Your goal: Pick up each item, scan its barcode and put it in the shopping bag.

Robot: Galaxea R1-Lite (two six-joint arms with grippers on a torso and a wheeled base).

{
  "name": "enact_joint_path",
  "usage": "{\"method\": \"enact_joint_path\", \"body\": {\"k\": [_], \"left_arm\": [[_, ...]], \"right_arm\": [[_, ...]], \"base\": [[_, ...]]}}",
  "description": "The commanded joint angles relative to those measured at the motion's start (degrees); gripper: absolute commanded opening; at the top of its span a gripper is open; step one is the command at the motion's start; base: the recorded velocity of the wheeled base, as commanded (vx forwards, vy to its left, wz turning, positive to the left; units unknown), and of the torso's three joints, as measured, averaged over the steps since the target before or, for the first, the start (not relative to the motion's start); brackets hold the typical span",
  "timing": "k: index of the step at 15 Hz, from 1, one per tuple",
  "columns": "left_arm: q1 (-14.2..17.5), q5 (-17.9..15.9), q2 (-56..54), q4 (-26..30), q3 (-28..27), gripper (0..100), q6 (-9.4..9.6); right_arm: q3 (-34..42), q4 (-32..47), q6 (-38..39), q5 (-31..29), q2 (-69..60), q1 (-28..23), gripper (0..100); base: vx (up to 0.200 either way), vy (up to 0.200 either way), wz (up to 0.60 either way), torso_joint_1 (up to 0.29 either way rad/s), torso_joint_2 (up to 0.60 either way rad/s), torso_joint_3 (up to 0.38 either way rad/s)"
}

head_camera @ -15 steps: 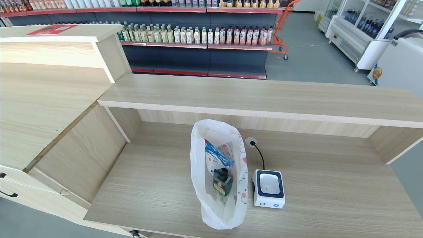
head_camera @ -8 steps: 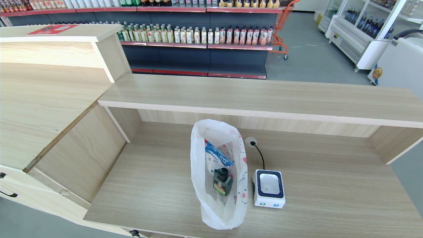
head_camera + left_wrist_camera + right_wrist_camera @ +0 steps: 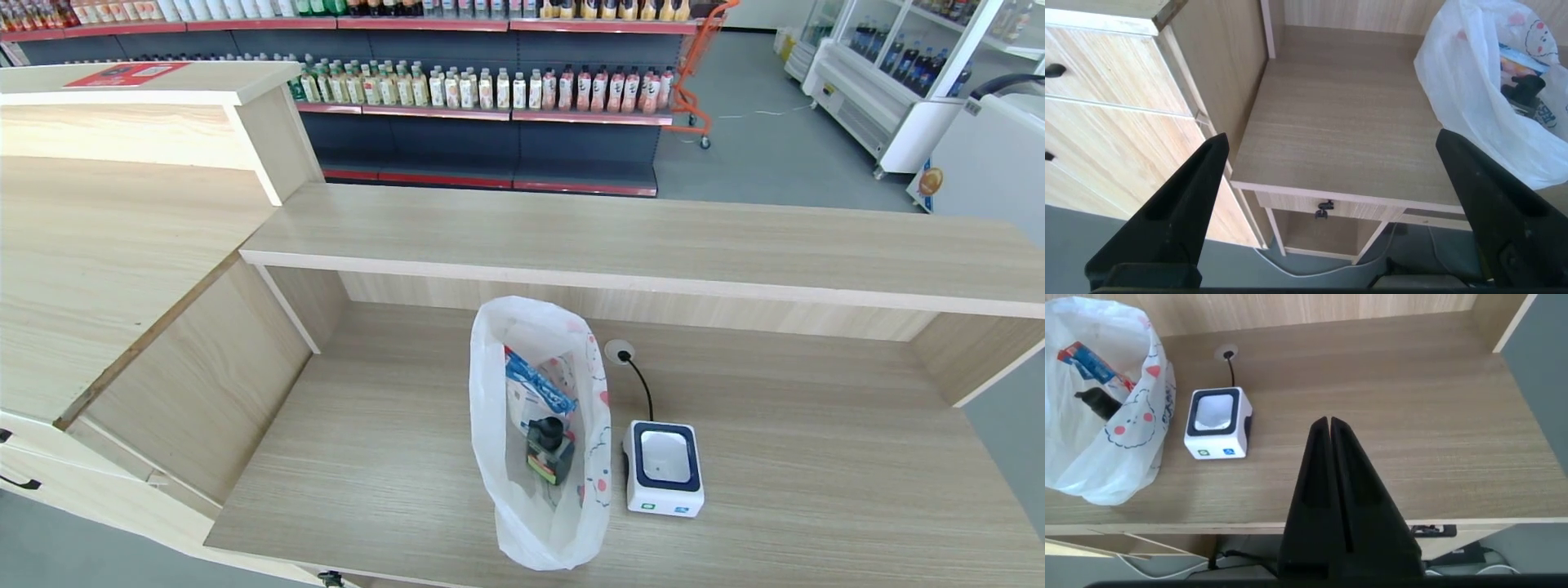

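Nearest, both arms are held back off the near edge of the desk (image 3: 816, 474). The left end effector (image 3: 1331, 139) is seen with its fingers spread wide and nothing between them. The right end effector (image 3: 1328, 420) is seen with its fingers pressed together, also holding nothing.

Just past that edge, near the middle of the desk, the shopping bag (image 3: 490, 425) is slumped with its mouth open upward. The long axis of the opening runs from near to far. A dark bottle (image 3: 549, 449) and a blue-and-white packet (image 3: 535, 388) lie inside it, so the packing is judged done or nearly done for the items seen.

The bag lies ahead of the left end effector and toward the robot's right, and the left arm is judged the nearer to it. The scanner (image 3: 663, 467) stands just beside the bag on its right, window up, ahead of the right end effector.

Room for moving is offered by the desk surface left of the bag and right of the scanner. It is bounded by side panels and, at the back, by an overhanging counter ledge (image 3: 653, 237). Any lift near the rear is judged to need care beneath that ledge.
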Motion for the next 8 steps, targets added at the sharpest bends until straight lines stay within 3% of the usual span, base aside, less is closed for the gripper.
{"method": "enact_joint_path", "body": {"k": [1, 2, 8], "left_arm": [[-0.01, -0.02, -0.02, 0.0, 0.01, 100, 0.04], [-0.01, -0.02, -0.02, -0.09, 0.01, 100, -0.05], [-0.01, -0.02, -0.02, -0.09, 0.01, 100, 0.04]], "right_arm": [[0.0, -0.02, 0.02, -0.02, 0.22, 0.02, 0], [0.0, -0.02, 0.02, -0.02, 0.22, 0.02, 0], [0.0, -0.02, 0.02, -0.02, 0.22, 0.02, 0]], "base": [[0.0, -0.2, 0.0, -0.002, 0.0, 0.002], [0.0, -0.2, 0.0, 0.007, 0.0, 0.002], [0.0, 0.0, 0.0, 0.0, 0.0, 0.0]]}}
